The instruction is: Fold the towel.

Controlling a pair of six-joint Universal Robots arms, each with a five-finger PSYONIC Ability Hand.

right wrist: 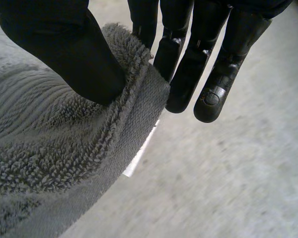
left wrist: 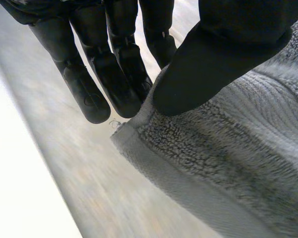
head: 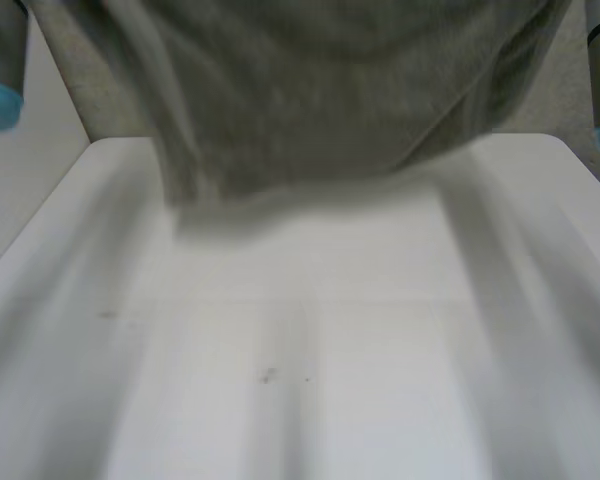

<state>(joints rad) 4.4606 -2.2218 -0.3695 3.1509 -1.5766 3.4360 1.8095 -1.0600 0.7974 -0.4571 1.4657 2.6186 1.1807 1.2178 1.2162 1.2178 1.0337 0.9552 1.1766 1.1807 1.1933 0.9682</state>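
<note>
In the head view, the grey towel [head: 320,100] is seen hanging spread out, raised over the white table [head: 330,350]. In the left wrist view, a towel corner is pinched by the left hand [left wrist: 213,64], with the thumb pressed on the cloth and the fingers behind it. In the right wrist view, another corner is gripped likewise by the right hand [right wrist: 64,44], between thumb and fingers.

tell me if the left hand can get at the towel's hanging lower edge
Probably not as things stand: the left hand pinches a corner of the towel, the right hand another, and the lower edge hangs over the table. It would have to let go first.
</note>
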